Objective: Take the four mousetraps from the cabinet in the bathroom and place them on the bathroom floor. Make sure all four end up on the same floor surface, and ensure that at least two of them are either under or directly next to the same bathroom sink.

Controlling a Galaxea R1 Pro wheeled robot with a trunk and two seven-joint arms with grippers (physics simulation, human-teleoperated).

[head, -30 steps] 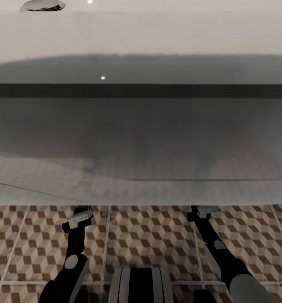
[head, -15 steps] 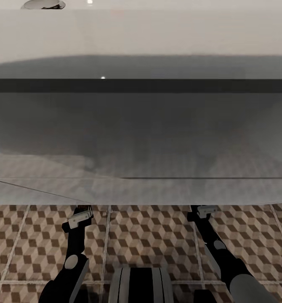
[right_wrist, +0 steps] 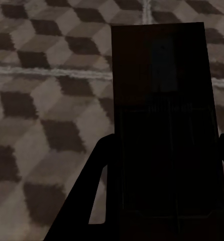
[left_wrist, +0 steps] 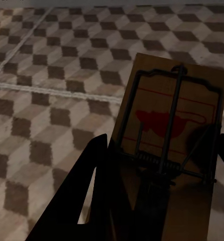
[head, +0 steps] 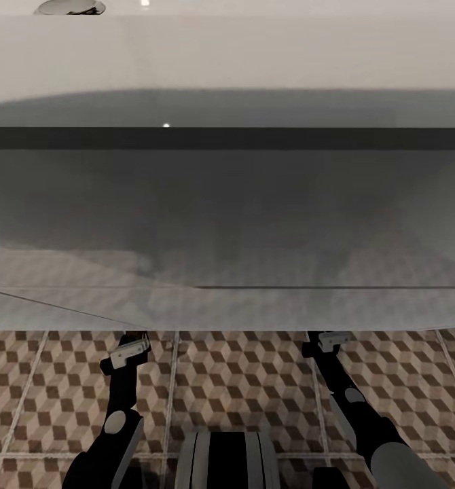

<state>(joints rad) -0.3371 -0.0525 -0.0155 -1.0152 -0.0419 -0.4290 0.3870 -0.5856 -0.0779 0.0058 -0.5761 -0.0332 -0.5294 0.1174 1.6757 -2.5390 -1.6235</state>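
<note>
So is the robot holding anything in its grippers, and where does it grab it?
The left gripper pinches a flat tan wooden mousetrap at its near end. The right gripper holds a flat dark board, likely another mousetrap, the same way.

This is a bathroom in a home. A wide white sink slab with a grey underside and a dark band (head: 227,138) stretches across the room. A shiny round metal drain (head: 69,7) sits in it. The floor has big square tiles with a brown, beige and white cube pattern (head: 241,380).
</note>
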